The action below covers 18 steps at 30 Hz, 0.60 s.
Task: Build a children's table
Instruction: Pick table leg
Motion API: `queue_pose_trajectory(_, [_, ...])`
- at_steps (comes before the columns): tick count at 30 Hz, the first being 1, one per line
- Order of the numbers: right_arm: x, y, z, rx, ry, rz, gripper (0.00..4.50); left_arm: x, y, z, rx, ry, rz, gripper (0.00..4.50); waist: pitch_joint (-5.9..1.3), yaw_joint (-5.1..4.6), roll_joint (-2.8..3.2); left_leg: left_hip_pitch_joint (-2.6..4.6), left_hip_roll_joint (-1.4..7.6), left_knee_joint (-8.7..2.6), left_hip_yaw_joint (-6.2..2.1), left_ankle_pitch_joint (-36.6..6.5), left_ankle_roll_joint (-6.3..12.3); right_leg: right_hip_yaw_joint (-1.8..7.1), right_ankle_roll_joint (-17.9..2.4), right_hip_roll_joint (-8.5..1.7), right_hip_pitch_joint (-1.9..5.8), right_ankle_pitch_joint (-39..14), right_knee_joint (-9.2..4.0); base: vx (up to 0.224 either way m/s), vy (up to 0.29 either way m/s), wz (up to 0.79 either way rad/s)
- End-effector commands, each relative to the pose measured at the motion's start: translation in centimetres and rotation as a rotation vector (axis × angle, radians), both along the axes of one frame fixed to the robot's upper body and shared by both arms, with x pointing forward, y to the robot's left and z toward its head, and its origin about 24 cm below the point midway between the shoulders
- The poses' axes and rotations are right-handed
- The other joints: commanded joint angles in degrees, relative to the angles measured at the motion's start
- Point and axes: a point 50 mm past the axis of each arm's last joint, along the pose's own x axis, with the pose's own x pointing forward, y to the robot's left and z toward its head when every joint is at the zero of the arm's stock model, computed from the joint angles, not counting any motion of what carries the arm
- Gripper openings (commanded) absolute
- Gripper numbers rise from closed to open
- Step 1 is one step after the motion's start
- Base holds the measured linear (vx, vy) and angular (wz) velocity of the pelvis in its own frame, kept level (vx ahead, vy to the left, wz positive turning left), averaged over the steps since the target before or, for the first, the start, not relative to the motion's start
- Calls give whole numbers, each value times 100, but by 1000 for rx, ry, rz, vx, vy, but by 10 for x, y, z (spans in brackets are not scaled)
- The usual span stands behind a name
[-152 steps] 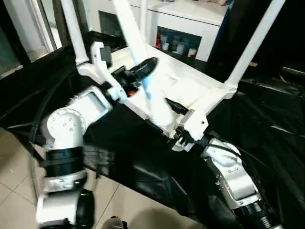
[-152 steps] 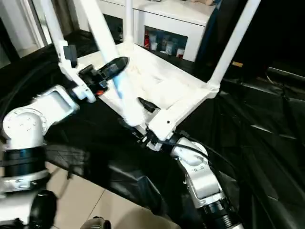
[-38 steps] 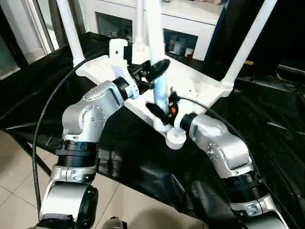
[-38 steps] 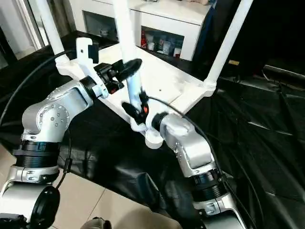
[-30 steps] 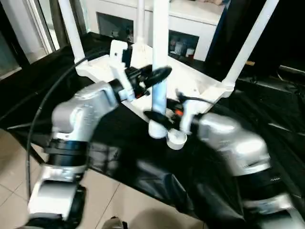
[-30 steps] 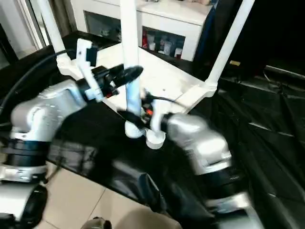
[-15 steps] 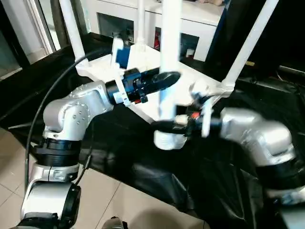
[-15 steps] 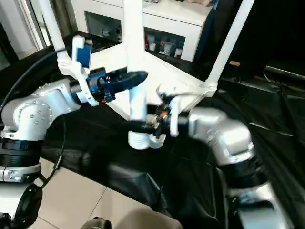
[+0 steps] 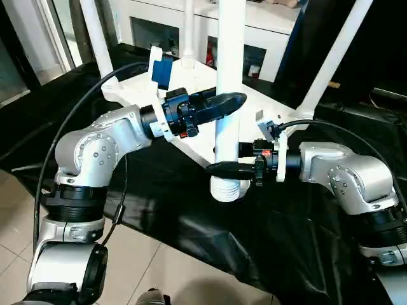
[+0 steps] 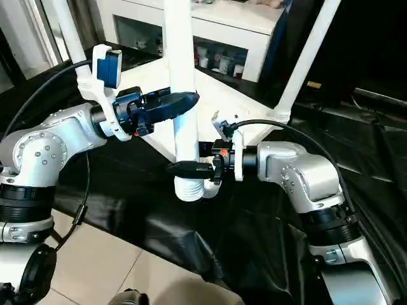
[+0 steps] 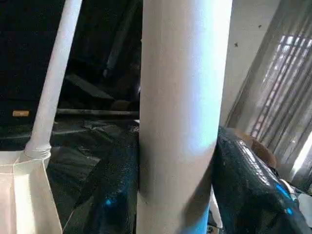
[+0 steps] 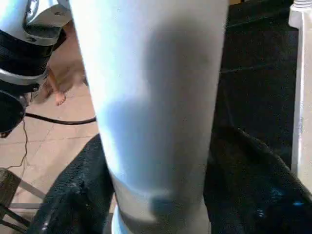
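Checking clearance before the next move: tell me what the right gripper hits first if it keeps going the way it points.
The right gripper already straddles the upright leg near its threaded end; going on, its palm would likely meet that leg first.

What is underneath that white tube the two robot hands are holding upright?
Under the tube leg, its ribbed threaded end hangs in the air by the near corner of the upside-down table top. The corner socket is hidden by the leg, and the thread has not gone in.

White leg (image 9: 227, 95) — upright, threaded end down
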Motion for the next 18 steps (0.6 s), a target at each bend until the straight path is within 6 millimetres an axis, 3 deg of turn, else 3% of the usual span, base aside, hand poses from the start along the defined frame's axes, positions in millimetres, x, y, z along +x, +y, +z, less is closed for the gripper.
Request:
queue_pose_trajectory(1, [-1, 1, -1, -4, 9, 3, 278, -2, -2, 9, -10, -29, -24, 184, -470, 19, 34, 269, 180, -387, -57, -916, -269, 129, -1328, -373, 181, -54, -375, 0, 0, 0])
queue_pose_trajectory(9, [0, 3, -1, 18, 1, -25, 207, 2, -3, 4, 24, -30, 18, 184, -474, 14, 49, 268, 175, -390, -61, -944, -312, 128, -1317, -372, 181, -36, -372, 0, 0, 0])
queue_pose_trajectory(12, [2, 4, -1, 20, -21, -68, 196, 11, -6, -2, 69, 9, 137, 254, -478, 19, 57, 277, 186, -390, -63, -976, -360, 130, -1309, -374, 181, 13, -368, 0, 0, 0])
queue_pose_trajectory(18, [5, 8, -2, 24, -41, -121, 191, 19, -13, -5, 63, 8, 289, 289, -479, 31, 3, 251, 180, -390, -65, -886, -328, 133, -1225, -386, 205, 6, -390, 0, 0, 0])
